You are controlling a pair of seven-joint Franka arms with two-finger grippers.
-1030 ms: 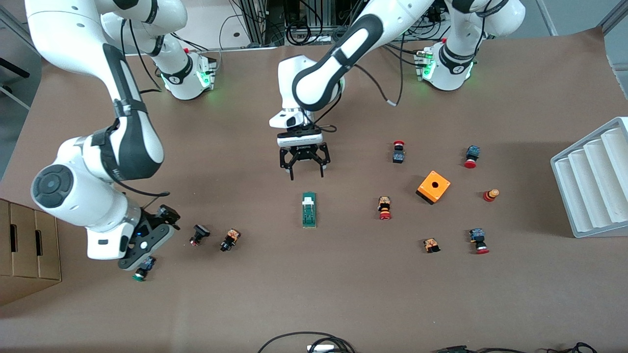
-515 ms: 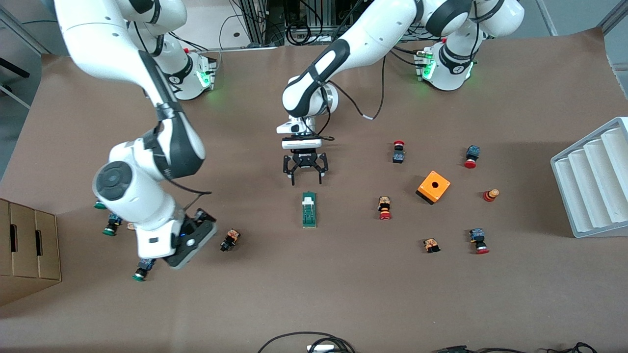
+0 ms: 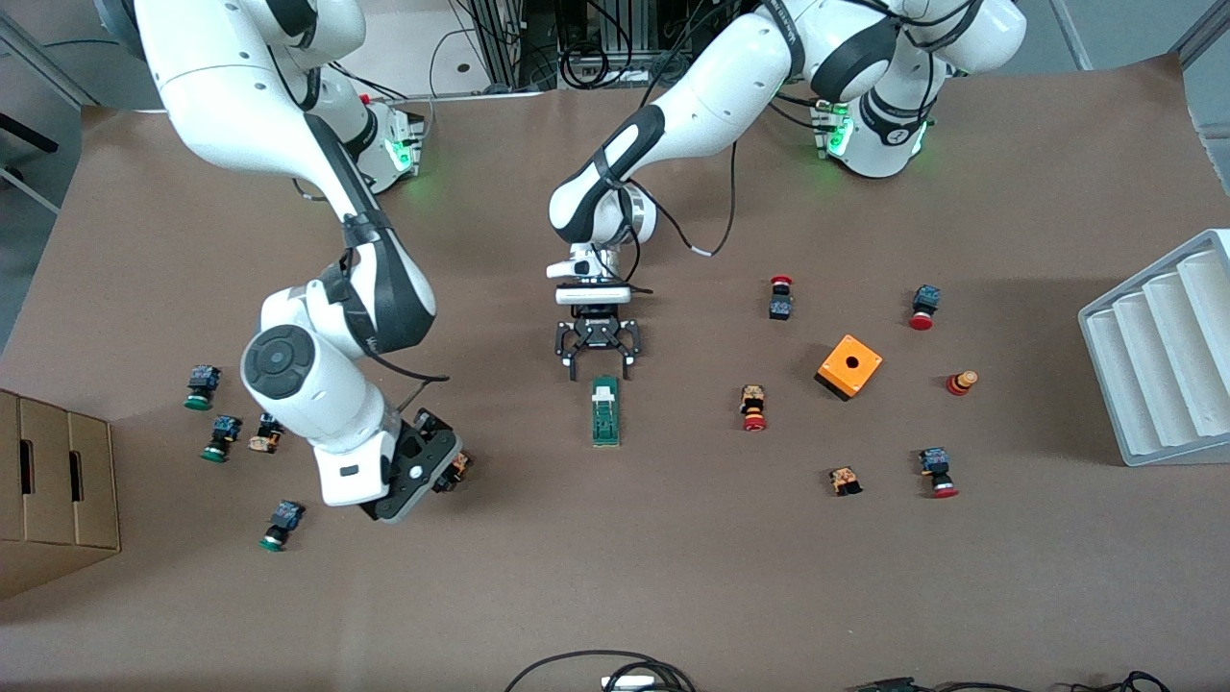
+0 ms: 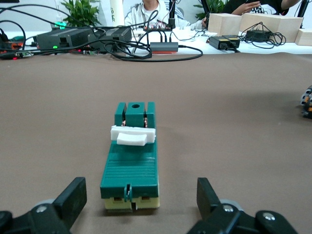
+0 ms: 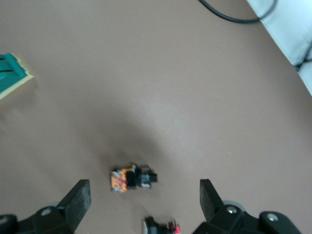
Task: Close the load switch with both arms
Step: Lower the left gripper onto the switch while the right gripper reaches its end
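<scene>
Two robot arms are positioned around a green load switch on a brown table, neither touching it.

The switch (image 3: pixel 604 411) lies flat mid-table, its long axis running toward the front camera. The left gripper (image 3: pixel 597 357) is held low just at the switch's end farther from the camera, fingers spread wide and empty, apparently lined up to straddle and steady the narrow body. The right gripper (image 3: pixel 423 473) is held open and empty over a small push button (image 3: pixel 457 466) toward the right arm's end, well apart from the switch, so its part seems not yet begun. In the left wrist view the switch (image 4: pixel 132 156) is seen as a ribbed green block on a pale base, with a white slider (image 4: pixel 132 135) across it near one end.
</scene>
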